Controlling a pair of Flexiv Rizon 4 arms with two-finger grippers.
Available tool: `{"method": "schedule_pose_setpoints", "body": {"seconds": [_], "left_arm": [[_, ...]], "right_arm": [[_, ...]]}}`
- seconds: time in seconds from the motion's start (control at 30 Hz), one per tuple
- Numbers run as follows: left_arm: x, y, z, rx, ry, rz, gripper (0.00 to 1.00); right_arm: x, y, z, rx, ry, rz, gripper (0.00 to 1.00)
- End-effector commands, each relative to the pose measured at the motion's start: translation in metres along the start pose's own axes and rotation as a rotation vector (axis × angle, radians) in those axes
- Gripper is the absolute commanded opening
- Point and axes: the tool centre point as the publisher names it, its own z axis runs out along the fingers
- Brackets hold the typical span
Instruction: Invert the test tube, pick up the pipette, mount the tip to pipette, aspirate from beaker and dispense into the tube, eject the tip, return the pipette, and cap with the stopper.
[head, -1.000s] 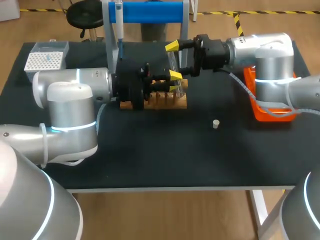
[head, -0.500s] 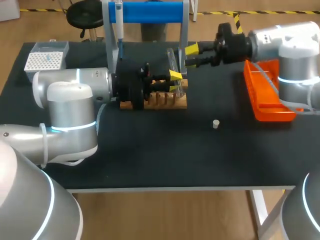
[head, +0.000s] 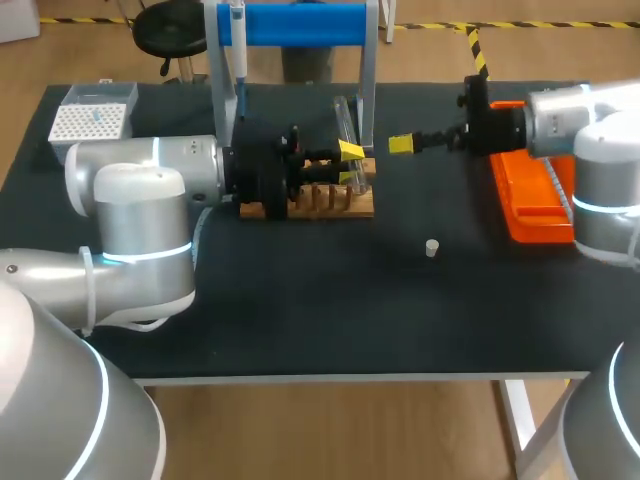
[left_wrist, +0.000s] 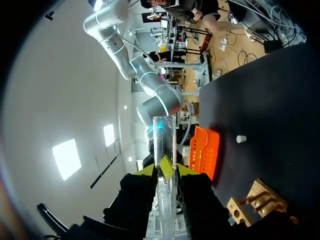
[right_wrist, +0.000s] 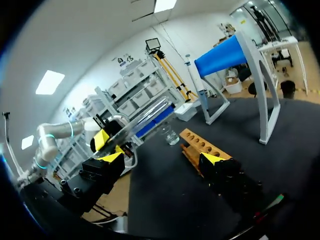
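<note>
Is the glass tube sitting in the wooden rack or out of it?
Out: the left hand holds the tube in the air, above the rack.

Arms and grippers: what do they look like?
Left arm and right arm: rounded silver-grey shells, glowing pale-blue joint rings, a grey ribbed cable alongside. Left gripper and right gripper: black bodies, two black fingers, yellow tips.

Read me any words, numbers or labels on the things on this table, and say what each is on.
None can be read. The test tube, wooden rack, tip box, orange tray, stopper and blue stand show no legible print; any marks on the tube are too faint to tell.
</note>
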Motion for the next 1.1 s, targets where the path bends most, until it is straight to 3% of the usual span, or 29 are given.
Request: {"method": "schedule_pose_setpoints", "body": {"seconds": [0.03, 0.3, 1.1], "left_arm": [[0.000, 0.000, 0.001, -0.003, -0.001, 0.002, 0.00], [0.000, 0.000, 0.001, -0.003, -0.001, 0.002, 0.00], [0.000, 0.000, 0.001, -0.003, -0.001, 0.002, 0.00]], "right_arm": [[0.004, -0.011, 0.002, -0.047, -0.051, -0.064, 1.00], [0.001, -0.028, 0.012, -0.042, -0.133, -0.236, 1.00], [-0.023, -0.039, 0.038, -0.012, -0.243, -0.472, 1.00]]}}
